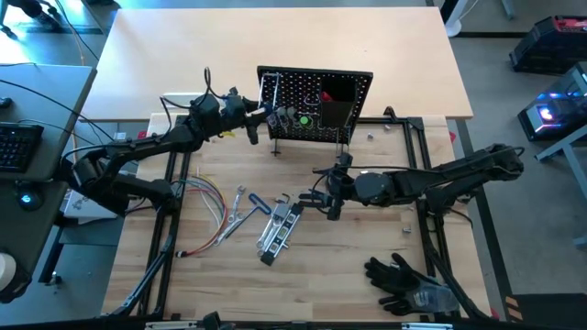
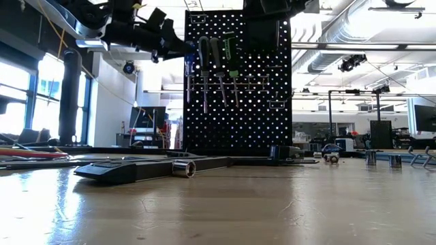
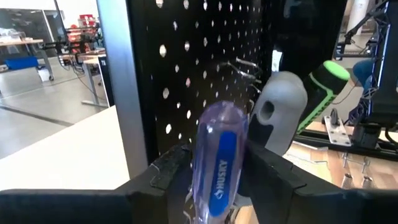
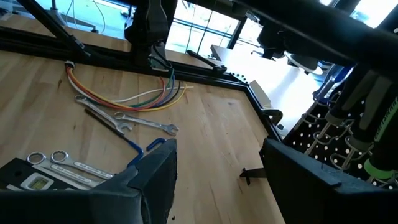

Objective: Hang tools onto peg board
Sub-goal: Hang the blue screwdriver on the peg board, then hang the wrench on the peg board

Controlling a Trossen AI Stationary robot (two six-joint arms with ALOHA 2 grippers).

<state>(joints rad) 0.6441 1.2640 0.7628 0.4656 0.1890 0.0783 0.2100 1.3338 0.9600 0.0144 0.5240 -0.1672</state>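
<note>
Upright at the far middle of the wooden table (image 1: 367,275): the black peg board (image 1: 303,92), perforated, a black box bin (image 1: 337,108) on its front; hung in a row on its upper left in the low view: a blue-handled screwdriver (image 3: 219,165), two grey-handled screwdrivers (image 2: 204,54) and a green-and-black-handled screwdriver (image 2: 231,51), shafts pointing down. Reaching in from the left at that row: the left gripper (image 3: 217,174), fingers (image 3: 168,168) parted on either side of the clear blue handle marked HUSKY, slim gaps showing between pads and handle, so released rather than clenched. Hovering over the table's middle in front of the board: the right gripper (image 1: 328,194), jaws part open, grasping nothing. Lying flat on the wood to the front left of that gripper: silver wrenches (image 4: 134,121), a black tool holder with more wrenches (image 1: 278,231), a blue-handled T-handle hex key; beside them a bundle of coloured wires (image 1: 209,197). Near the front right corner: black gloves (image 1: 404,280).
</note>
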